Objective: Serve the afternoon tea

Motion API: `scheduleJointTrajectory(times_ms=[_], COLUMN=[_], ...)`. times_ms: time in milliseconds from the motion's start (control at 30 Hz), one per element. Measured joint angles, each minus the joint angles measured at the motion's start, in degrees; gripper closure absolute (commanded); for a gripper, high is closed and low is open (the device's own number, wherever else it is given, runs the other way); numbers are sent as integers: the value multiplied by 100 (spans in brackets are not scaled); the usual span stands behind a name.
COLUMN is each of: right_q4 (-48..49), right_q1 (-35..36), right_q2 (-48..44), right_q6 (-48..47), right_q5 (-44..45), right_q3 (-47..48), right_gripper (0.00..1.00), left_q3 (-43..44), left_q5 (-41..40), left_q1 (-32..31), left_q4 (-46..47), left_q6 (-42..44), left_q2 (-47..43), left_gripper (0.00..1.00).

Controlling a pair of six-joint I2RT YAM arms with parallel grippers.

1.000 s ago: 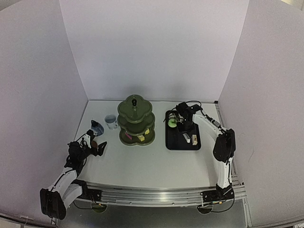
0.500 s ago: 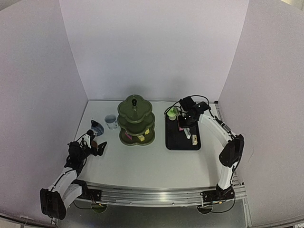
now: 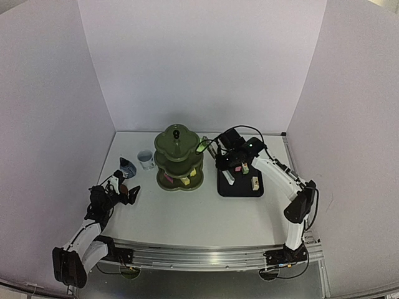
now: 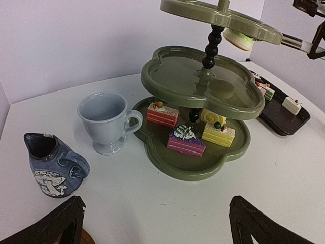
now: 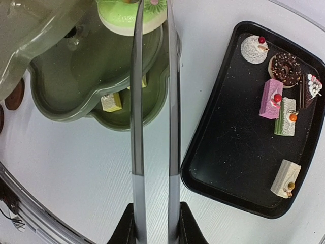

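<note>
The dark green three-tier stand sits mid-table toward the far side, its scalloped tiers strung on a black beaded post. The bottom tier holds a pink layered slice, a purple slice, a yellow slice and a yellow roll; the middle tier is bare in the left wrist view. Just left of the stand are the white cup and, nearer, the small blue jug with a mushroom motif.

The right gripper is clamped around the handle end of the metal tongs. The tong tips pinch a green-iced cake over the right lobe of the middle tier, just under the top tier's rim; whether it touches either tier I cannot tell. The black tray to the right carries more cakes, among them a chocolate doughnut.

The left gripper has its fingers spread wide, holds nothing, and sits near the table's left edge.
</note>
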Motion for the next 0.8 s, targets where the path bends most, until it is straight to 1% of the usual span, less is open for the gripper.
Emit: scheduleJointTrajectory(times_ms=[267, 667, 800], right_q4=[145, 632, 658], right_q1=[126, 137, 143], right_q2=[34, 504, 507], right_q6=[101, 296, 313], right_q5=[-181, -293, -343], right_q3=[-133, -133, -133], right_gripper=[100, 100, 96], left_q3=[0, 0, 0], left_q5=[2, 0, 0], left_q1=[0, 0, 0], left_q4=[0, 0, 0], left_q6=[-2, 0, 0], left_q2=[0, 0, 0], left_gripper=[0, 0, 0])
